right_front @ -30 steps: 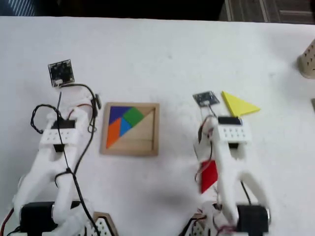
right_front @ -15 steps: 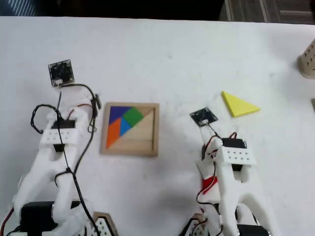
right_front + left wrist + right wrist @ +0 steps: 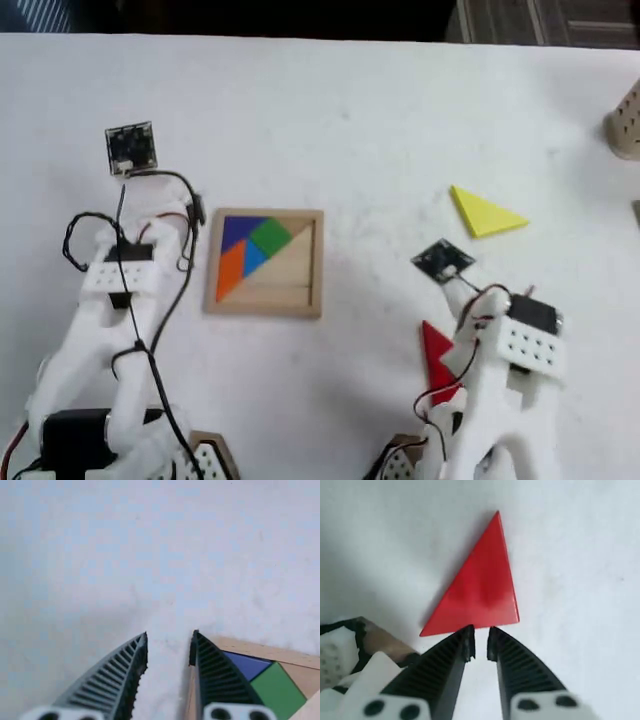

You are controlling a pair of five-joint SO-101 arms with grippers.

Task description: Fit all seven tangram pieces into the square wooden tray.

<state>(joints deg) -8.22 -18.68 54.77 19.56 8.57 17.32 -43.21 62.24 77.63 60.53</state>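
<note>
Seeing my right gripper (image 3: 480, 642) at the red triangle (image 3: 477, 592), jaws barely apart, left gripper (image 3: 168, 647) wider apart by the tray (image 3: 250, 648)

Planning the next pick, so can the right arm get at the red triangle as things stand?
Probably yes. The right gripper sits right at the edge of the red triangle, which lies flat on the table. Nothing lies between them, and the jaws stand slightly apart.

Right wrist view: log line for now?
right tool slightly open at red triangle edge | yellow triangle loose | tray partly filled
</note>
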